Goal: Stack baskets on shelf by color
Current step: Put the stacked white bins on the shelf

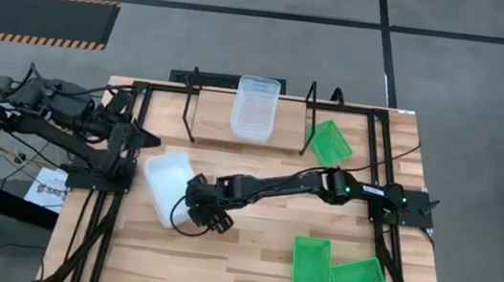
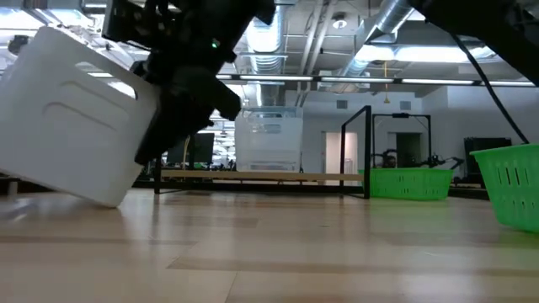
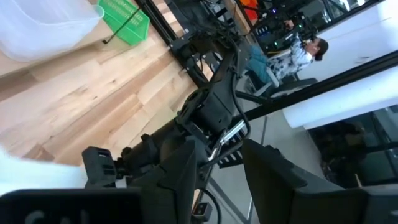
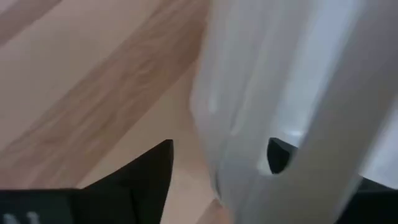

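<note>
The low view shows the white basket (image 2: 76, 114) tilted, one bottom corner on the desk (image 2: 278, 252). The right gripper (image 1: 197, 213), its arm stretched out toward the basket, has its jaws open around the rim. The left gripper (image 1: 142, 137) waits beyond the basket, jaws apart.

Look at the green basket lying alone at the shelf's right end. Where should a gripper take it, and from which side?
Judging by the high view, the green basket stands flat by the shelf leg, opening up. I would pinch its long rim, fingers straddling the thin mesh wall, coming from above on the side facing the table's middle, away from the black upright.
</note>
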